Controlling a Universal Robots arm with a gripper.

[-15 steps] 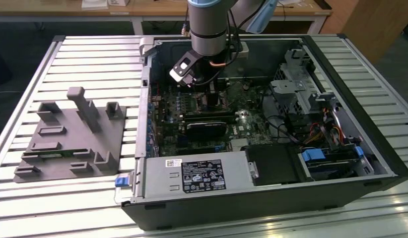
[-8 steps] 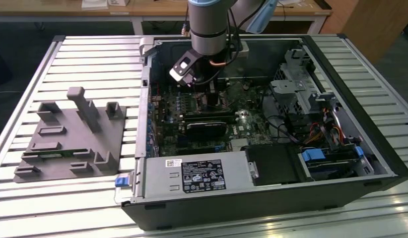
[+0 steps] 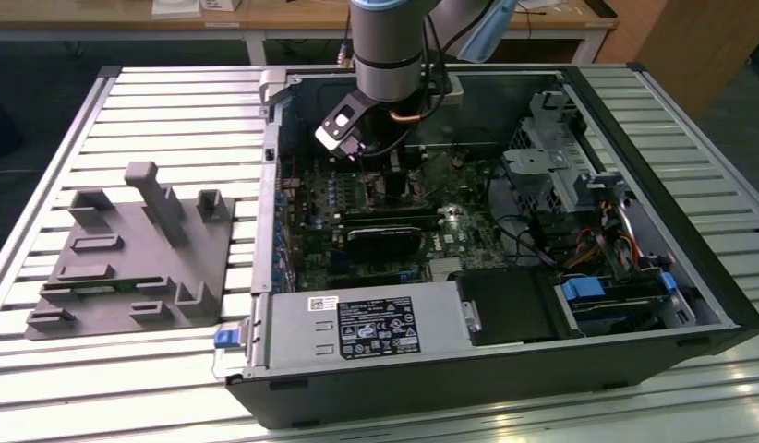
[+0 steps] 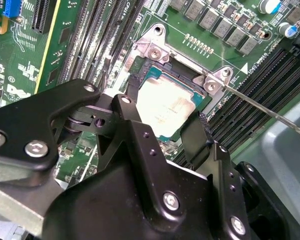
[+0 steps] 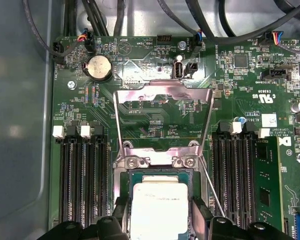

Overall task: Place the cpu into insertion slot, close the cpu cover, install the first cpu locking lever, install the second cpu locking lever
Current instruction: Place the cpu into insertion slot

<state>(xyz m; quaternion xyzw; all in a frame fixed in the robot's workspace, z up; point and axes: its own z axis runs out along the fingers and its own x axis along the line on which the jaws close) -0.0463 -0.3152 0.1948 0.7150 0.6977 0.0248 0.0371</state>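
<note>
The place looks like a robotics lab or test workshop. A slotted aluminium counter [image 3: 170, 101] carries an opened computer tower [image 3: 478, 388] and a grey moulded parts fixture [image 3: 127, 254]. An industrial robot arm [image 3: 390, 46] has its gripper [image 4: 164, 107] inside the case, and plain wooden desks [image 3: 294, 17] stand behind

The exterior view is looking down from well back over the open computer case [image 3: 478, 383]. Both wrist views are looking down from close by, sharing the cpu [image 4: 167, 107] [image 5: 157, 205].
</note>
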